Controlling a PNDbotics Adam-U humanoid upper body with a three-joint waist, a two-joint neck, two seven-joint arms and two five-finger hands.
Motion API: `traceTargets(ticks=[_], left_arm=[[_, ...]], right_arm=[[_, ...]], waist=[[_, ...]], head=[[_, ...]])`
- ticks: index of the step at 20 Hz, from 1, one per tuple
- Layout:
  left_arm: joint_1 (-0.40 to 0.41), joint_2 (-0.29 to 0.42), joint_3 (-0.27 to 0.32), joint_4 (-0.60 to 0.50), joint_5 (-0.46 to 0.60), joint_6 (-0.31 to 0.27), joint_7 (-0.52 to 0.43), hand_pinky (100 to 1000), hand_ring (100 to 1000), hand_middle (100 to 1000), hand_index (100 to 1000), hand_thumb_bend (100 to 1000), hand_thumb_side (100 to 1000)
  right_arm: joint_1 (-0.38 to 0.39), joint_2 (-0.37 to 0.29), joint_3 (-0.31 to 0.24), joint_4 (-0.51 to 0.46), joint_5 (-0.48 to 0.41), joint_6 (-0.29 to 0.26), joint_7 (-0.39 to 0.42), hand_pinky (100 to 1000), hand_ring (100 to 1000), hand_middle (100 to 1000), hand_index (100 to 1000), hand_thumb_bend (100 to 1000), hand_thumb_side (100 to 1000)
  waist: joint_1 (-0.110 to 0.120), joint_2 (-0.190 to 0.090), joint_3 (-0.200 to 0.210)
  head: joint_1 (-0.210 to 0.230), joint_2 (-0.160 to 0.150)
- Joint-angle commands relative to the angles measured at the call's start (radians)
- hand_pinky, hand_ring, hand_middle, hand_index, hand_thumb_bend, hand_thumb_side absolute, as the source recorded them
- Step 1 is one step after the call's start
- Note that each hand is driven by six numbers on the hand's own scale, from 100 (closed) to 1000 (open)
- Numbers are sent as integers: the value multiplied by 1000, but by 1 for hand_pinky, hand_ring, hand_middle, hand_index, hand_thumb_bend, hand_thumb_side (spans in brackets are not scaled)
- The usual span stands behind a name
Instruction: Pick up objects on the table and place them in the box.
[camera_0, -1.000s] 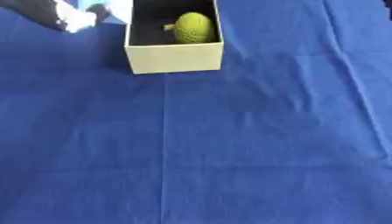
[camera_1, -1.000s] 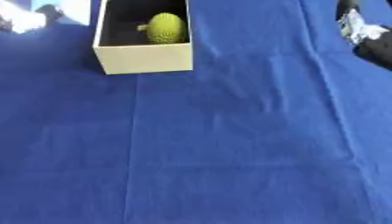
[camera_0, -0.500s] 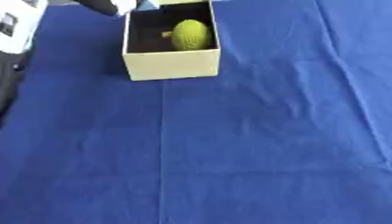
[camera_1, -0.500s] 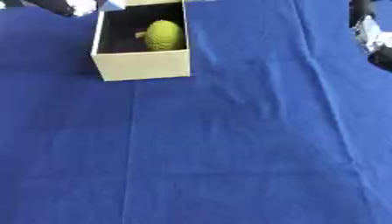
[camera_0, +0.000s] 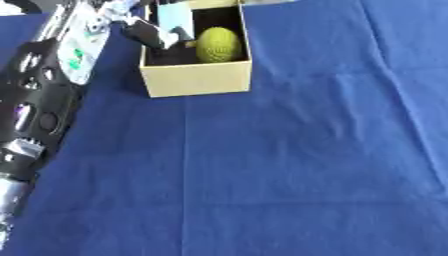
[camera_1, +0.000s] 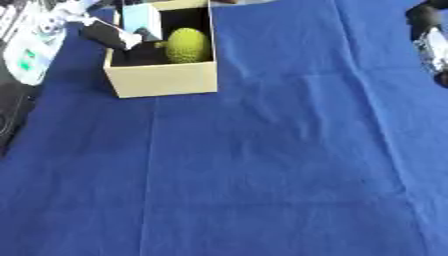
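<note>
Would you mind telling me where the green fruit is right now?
The green fruit lies inside the box at the upper left of both eye views, against its right wall, with the left robot hand reaching in beside it.

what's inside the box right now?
Inside the box: a green bumpy round object toward the right, and a light blue object at the left wall, held in the left hand's fingers. The floor under them is hidden.

Right hand (camera_1: 431, 40): cut off at the edge, fingers unclear.
Box (camera_0: 196, 79): far end cut off.
Light blue object (camera_0: 174, 19): blurred.
</note>
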Motion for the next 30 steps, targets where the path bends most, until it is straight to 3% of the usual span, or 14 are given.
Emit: traceTargets(ticks=[1,3,6,9,15,17,18,20,25,26,27,28,30], left_arm=[[-19,8,4,6,-37,-4,-12,819,758,664,826,148,100],[-18,7,6,11,-55,-5,-28,875,824,761,890,216,100],[-15,8,8,1,-75,-20,-26,893,852,795,905,333,230],[-14,10,12,-10,-106,-30,7,916,876,803,891,410,263],[-13,6,18,-20,-117,-30,68,916,872,800,894,395,260],[-12,5,22,-41,-97,-28,85,907,853,780,883,297,208],[-13,7,28,-66,-76,-21,100,896,832,760,870,199,113],[-11,13,34,-137,-16,-8,129,884,796,722,856,100,100],[37,65,48,-463,222,57,198,861,740,661,822,100,100],[56,81,51,-537,276,73,205,857,731,658,821,100,141],[86,105,58,-617,334,91,220,857,735,659,822,100,152],[119,128,65,-692,381,110,237,856,728,659,824,100,171],[171,162,71,-802,472,139,259,856,728,659,824,100,171]], right_arm=[[-6,-11,-12,-15,-10,0,3,907,703,530,843,100,534],[-3,-9,-13,-15,-11,1,4,907,703,529,843,100,534],[-1,-5,-14,-15,-12,2,5,908,703,529,843,100,535],[2,-3,-15,-15,-14,2,5,908,704,529,843,100,535],[5,-1,-15,-15,-14,2,6,909,704,528,844,100,535],[8,0,-15,-15,-13,3,6,909,704,528,842,100,535],[10,0,-16,-15,-13,4,6,909,704,528,842,100,534],[15,0,-18,-15,-11,3,4,909,704,528,841,100,534],[23,-3,-24,-15,-11,-3,-4,908,704,527,840,100,533],[24,-3,-26,-15,-12,-8,-6,908,705,528,840,100,533],[24,-4,-30,-15,-14,-15,-9,907,706,530,840,100,594],[23,-5,-33,-15,-16,-25,-14,907,706,530,840,100,532],[22,-6,-36,-15,-19,-38,-21,907,706,530,840,100,532]], waist=[[-4,-20,-2],[-4,-21,-2],[-3,-22,-1],[-4,-22,0],[-8,-21,5],[-10,-21,7],[-11,-22,9],[-12,-23,12],[-12,-25,26],[-12,-26,30],[-12,-27,35],[-12,-28,40],[-12,-29,44]], head=[[0,-9],[-3,-8],[-7,-2],[-13,8],[-12,18],[-11,20],[-11,22],[-13,27],[-21,36],[-24,37],[-27,38],[-30,38],[-33,38]])
